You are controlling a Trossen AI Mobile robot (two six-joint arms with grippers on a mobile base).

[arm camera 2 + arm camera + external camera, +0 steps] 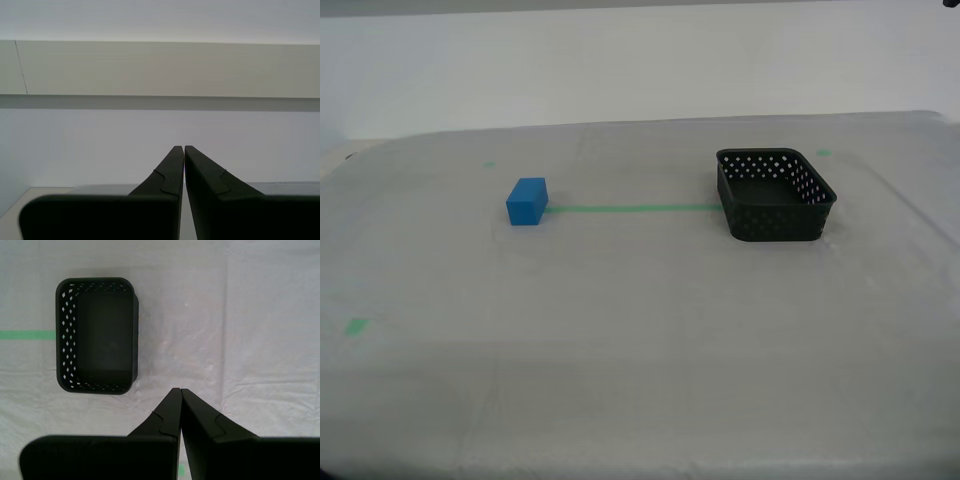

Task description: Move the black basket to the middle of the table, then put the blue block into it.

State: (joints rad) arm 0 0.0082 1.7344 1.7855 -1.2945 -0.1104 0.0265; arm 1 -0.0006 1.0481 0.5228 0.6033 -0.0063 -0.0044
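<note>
The black basket (775, 194) stands empty on the table (640, 330), toward the exterior view's right, at the end of a green tape line (630, 209). At the line's other end sits the blue block (526, 201). Only dark bits of the arms show in the exterior view, at its top right and bottom left corners. My first gripper (180, 390) is shut and empty, high above the table, looking down on the basket (97, 335), which lies apart from its fingertips. My second gripper (183, 147) is shut, empty, and faces a pale wall.
Small green tape marks (356, 326) lie on the cloth near the exterior view's left edge and at the far side (823, 153). A pale wall (640, 60) rises behind the table's far edge.
</note>
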